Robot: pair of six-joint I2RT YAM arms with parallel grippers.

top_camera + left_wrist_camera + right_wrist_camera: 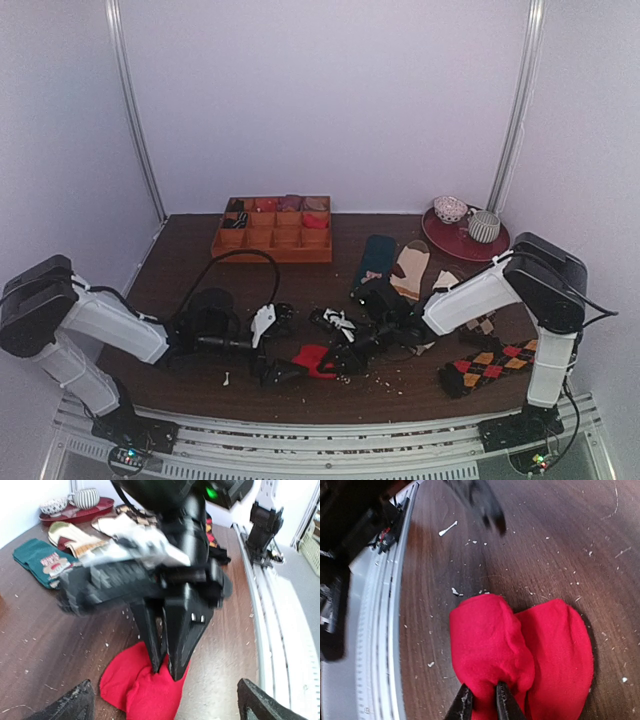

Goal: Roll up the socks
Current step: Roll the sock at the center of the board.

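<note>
The red socks [314,359] lie as a compact, partly folded bundle near the table's front middle. My right gripper [343,358] reaches in from the right and is shut on a fold of the socks [490,645]; its fingertips [465,705] pinch the fabric at the bottom of the right wrist view. In the left wrist view the right gripper's black fingers [172,645] stand on the socks [135,685]. My left gripper [275,372] sits just left of the socks, open wide and empty, its fingertips [75,702] in the bottom corners.
A wooden compartment tray [272,240] stands at the back. A red plate [465,240] with a cup and bowl is at back right. A teal sock [375,258], a beige sock [410,268] and argyle socks [485,365] lie to the right. Crumbs dot the table.
</note>
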